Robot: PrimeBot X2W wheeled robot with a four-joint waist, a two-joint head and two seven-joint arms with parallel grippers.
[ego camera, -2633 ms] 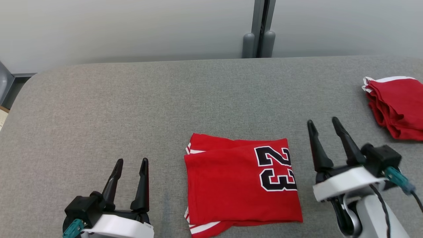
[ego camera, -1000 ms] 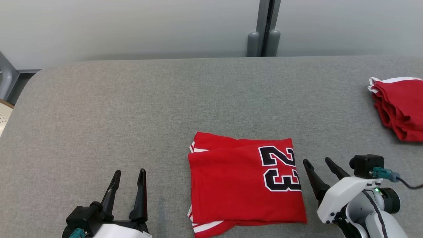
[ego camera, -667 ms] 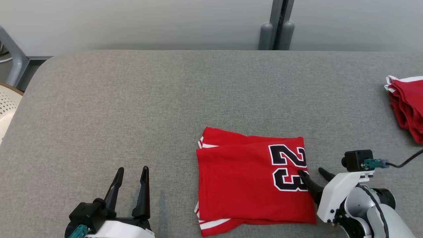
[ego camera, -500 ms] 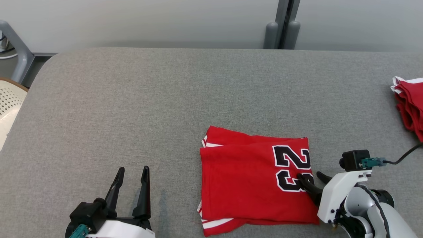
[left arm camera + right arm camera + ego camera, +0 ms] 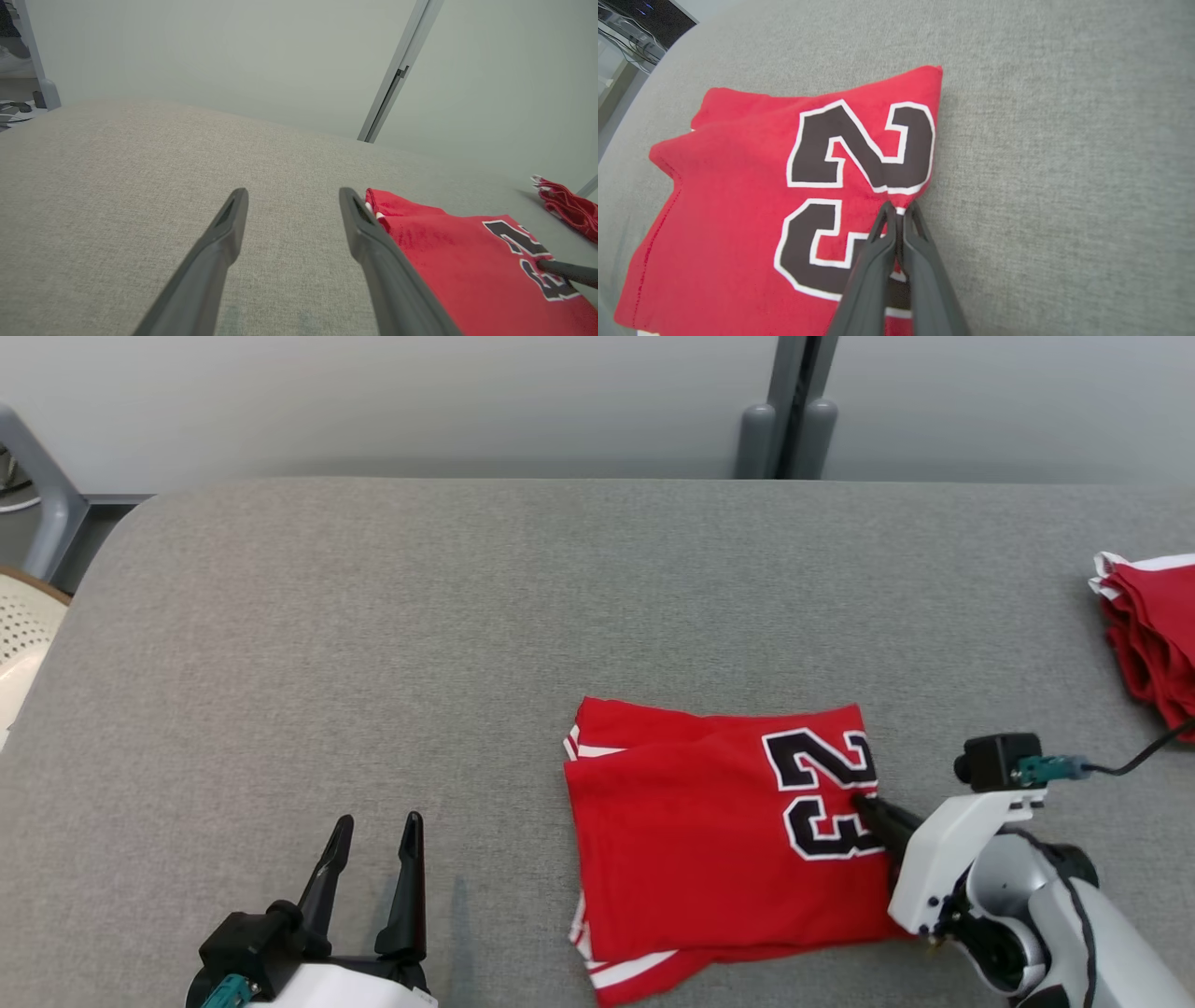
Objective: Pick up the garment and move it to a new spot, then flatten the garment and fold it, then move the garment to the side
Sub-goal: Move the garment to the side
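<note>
— What stands behind the work surface?
— A plain pale grey wall (image 5: 373, 401), split by a dark grey upright metal post (image 5: 789, 373) with two rounded grey caps (image 5: 756, 450) at its foot
— And the surface itself?
— A broad table covered in grey woven fabric (image 5: 373, 616), its far left corner rounded. Past that corner are a bent grey metal tube (image 5: 45, 518) and a cream perforated plastic piece (image 5: 19, 625). The light is soft and even

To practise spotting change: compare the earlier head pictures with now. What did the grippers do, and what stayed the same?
The right gripper moved in from beside the jersey to its right edge by the 23 and shut on it. The left gripper stayed open and idle; the jersey still lies folded on the table; the red pile at the far right is untouched.
</note>
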